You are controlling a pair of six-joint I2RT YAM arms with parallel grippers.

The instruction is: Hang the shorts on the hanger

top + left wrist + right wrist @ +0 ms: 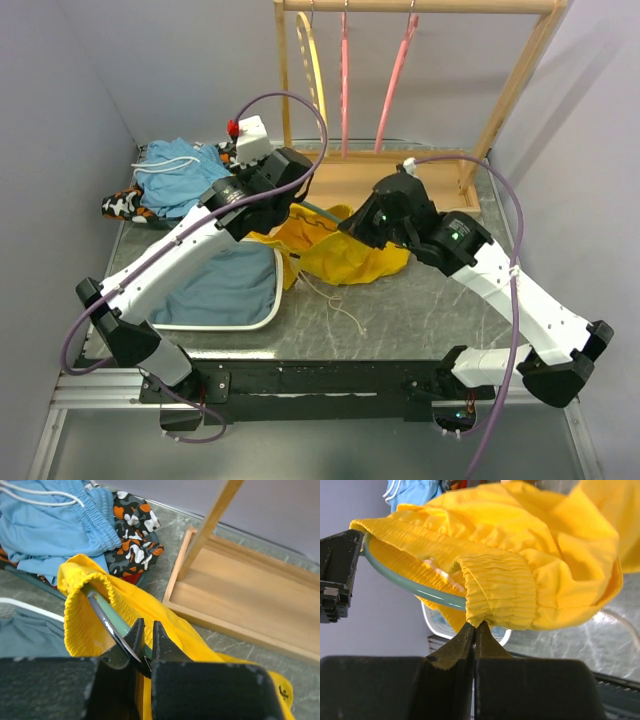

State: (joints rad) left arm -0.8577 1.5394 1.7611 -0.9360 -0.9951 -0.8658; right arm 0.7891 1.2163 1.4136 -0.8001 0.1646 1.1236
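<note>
Above the middle of the tabletop (400, 320), both claws meet at one bundle. The right claw (474, 627) is pinched fully shut on a fold of the gathered waistband of the shorts (535, 555), gripping it from below. The hanger (410, 584) passes through that waistband just above the fingertips. Its pale arm runs in a long curve from the fold toward the left claw (147, 630), which is clamped narrow on the hanger near its neck. The long axis of the hanger therefore lies between the two claws, roughly parallel to the near edge of the tabletop. The right claw is nearer the loose waistband. The next move probably calls for drawing that fold outward along the arm, away from the left claw. At the far edge stands the wooden rack (380, 185).
</note>
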